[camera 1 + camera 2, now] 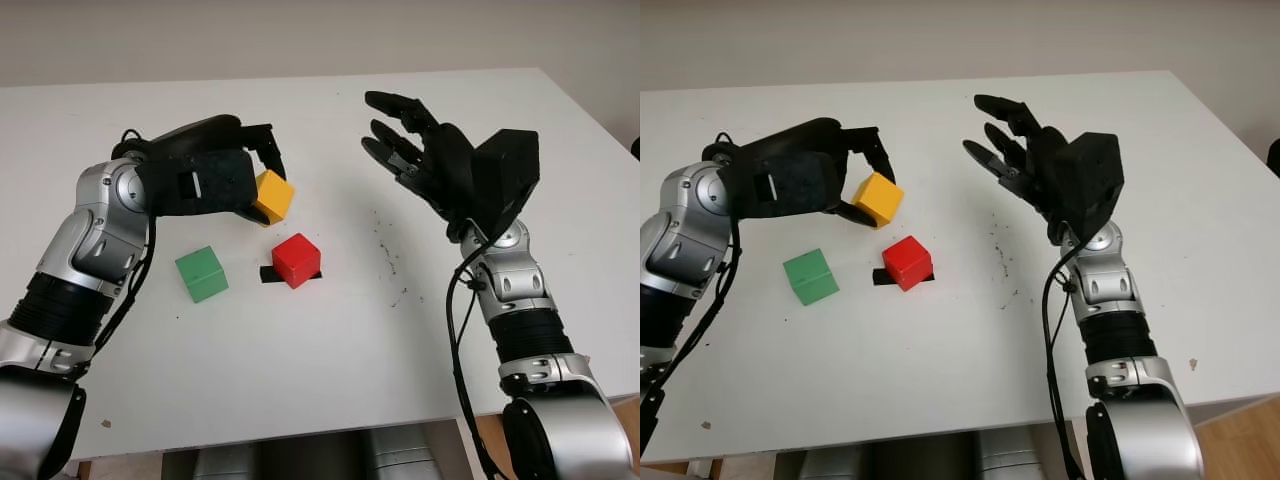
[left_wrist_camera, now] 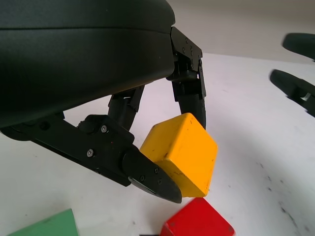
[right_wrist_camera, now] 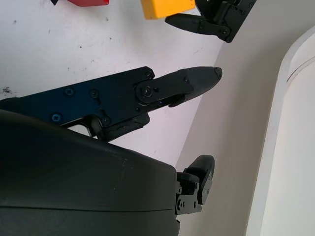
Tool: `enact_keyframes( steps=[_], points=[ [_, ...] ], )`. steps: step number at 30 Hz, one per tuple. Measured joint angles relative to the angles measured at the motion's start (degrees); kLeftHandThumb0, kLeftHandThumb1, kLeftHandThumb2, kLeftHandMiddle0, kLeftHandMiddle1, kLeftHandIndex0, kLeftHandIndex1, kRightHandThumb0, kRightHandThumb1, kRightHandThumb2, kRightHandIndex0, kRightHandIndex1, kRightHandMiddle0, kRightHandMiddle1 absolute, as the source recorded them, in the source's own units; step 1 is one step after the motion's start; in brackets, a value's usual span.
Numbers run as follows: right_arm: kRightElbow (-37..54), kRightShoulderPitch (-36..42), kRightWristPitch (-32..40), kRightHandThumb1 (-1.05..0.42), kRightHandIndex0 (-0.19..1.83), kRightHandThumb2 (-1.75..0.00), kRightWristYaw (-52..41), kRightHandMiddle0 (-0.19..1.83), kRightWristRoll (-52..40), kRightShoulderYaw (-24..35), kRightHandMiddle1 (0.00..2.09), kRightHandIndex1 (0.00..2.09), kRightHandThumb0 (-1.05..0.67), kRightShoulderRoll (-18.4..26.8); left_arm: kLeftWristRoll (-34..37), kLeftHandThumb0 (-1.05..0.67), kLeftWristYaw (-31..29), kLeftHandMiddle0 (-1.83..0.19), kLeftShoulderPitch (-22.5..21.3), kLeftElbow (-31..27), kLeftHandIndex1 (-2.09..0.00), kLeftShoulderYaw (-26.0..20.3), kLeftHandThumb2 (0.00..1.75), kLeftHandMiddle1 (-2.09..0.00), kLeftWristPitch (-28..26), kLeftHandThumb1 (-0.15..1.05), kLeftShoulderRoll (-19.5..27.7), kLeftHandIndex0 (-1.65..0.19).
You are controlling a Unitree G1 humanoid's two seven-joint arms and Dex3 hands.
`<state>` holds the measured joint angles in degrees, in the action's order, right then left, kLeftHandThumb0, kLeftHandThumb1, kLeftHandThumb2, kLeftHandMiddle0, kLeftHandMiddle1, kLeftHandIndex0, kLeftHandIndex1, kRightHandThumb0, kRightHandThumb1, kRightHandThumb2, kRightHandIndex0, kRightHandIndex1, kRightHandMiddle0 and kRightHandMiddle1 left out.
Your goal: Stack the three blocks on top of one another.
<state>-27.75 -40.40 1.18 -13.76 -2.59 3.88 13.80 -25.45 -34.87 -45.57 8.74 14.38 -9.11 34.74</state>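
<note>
My left hand (image 1: 262, 178) is shut on the yellow block (image 1: 272, 196), holding it tilted above the table, just up and left of the red block (image 1: 297, 259). In the left wrist view the yellow block (image 2: 183, 153) sits pinched between black fingers (image 2: 147, 176), with the red block (image 2: 198, 225) directly below it. The red block stands on a small black mark on the white table (image 1: 330, 340). The green block (image 1: 201, 273) lies to the left of the red one. My right hand (image 1: 405, 140) is open, raised over the table to the right of the blocks.
Dark specks (image 1: 385, 250) dot the table between the red block and my right arm. The table's front edge (image 1: 300, 430) runs well below the blocks, and its right edge (image 1: 590, 130) lies beyond my right hand.
</note>
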Motion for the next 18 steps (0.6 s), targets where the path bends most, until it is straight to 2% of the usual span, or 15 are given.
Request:
enact_keyframes(
  steps=[3,8,14,18],
  points=[
    [0.0,0.0,0.0,-1.05,0.21,-0.10,-0.1,-0.03,0.0,0.0,0.74,0.05,-0.68,0.0,0.7,-0.36,-3.0,-0.54,0.0,-1.2,-1.45,0.2,0.05,-2.09,-0.4,0.87,-0.1,-0.44],
    [0.0,0.0,0.0,-1.05,0.21,-0.10,-0.1,-0.01,0.0,0.0,0.72,0.05,-0.68,0.0,0.9,-0.32,-5.9,-0.51,0.0,-2.8,-1.46,0.6,0.05,-2.09,-1.1,0.86,-0.2,-0.48],
    [0.0,0.0,-0.5,-1.05,0.22,-0.10,-0.2,-0.02,-0.1,0.0,0.76,0.06,-0.69,-0.1,0.7,-0.34,-7.6,-0.60,-0.1,-3.0,-1.46,1.7,0.05,-2.09,0.6,0.87,-0.3,-0.47],
    [0.1,0.0,-0.8,-1.05,0.22,-0.11,-0.2,-0.03,0.0,0.0,0.76,0.06,-0.68,-0.1,0.4,-0.36,-8.2,-0.42,-0.2,-3.6,-1.42,2.1,0.05,-2.09,-0.5,0.87,-0.7,-0.46]
  ],
)
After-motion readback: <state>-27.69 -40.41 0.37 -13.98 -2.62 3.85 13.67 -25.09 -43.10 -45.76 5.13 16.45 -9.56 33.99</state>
